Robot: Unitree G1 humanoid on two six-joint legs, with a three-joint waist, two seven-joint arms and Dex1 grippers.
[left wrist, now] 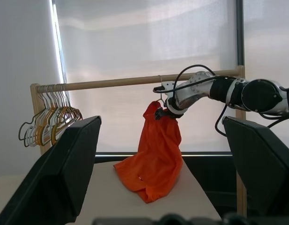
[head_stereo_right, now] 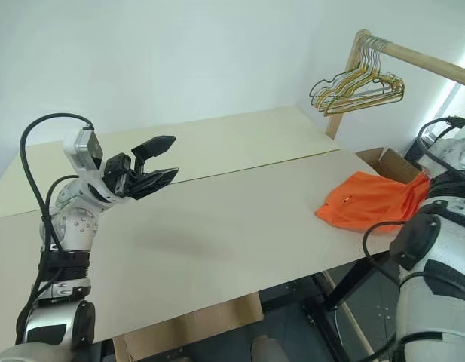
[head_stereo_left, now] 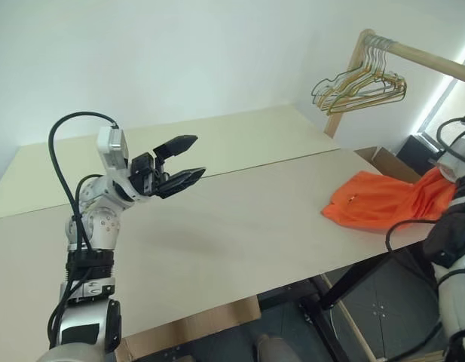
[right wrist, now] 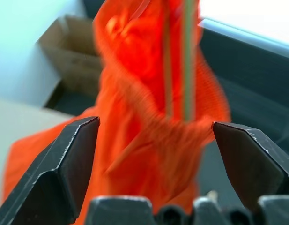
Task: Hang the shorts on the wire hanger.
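Note:
The bright orange shorts (head_stereo_left: pixel 375 200) lie bunched on the right end of the table (head_stereo_left: pixel 240 234), with one side pulled up off the edge toward my right arm. In the left wrist view they hang as a tall drape (left wrist: pixel 156 154) from just under my right gripper (left wrist: pixel 161 112). My right gripper (right wrist: pixel 154 123) is open, and the fabric (right wrist: pixel 135 103) fills the space ahead of its fingers, unpinched. Thin olive wires of the wire hanger (right wrist: pixel 186 61) run upright against the cloth. My left gripper (head_stereo_left: pixel 196 156) is open and empty, raised over the table's left part, far from the shorts.
A wooden rail (head_stereo_left: pixel 428 60) at the back right carries a bunch of gold and dark hangers (head_stereo_left: pixel 360 87). An open cardboard box (head_stereo_left: pixel 383 160) sits beyond the table's right end. The table's right edge runs just under the shorts.

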